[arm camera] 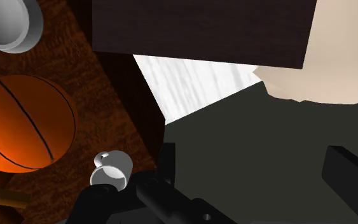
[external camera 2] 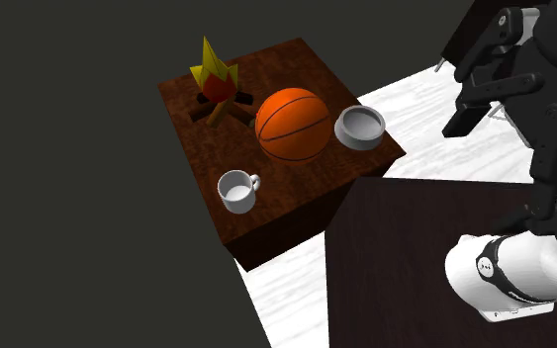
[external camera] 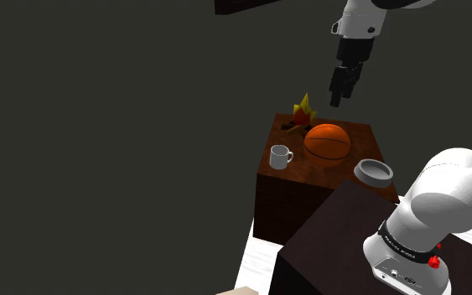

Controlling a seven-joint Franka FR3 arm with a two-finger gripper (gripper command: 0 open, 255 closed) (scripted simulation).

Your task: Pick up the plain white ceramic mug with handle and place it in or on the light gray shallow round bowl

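Your gripper spread wide, empty, round grey bowl half cut off in wrist view, smooth white mug upright

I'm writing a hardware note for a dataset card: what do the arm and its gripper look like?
A white, rounded arm with dark joints. One link carries a black band with small white lettering, and red marks beside it. The gripper is all black and two-fingered.

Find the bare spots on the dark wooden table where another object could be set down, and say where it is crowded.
Bare table lies between the white mug and the grey bowl, on the basketball's near side in the second exterior view. Another patch sits between mug and toy campfire. Campfire, ball and bowl crowd together in a row.
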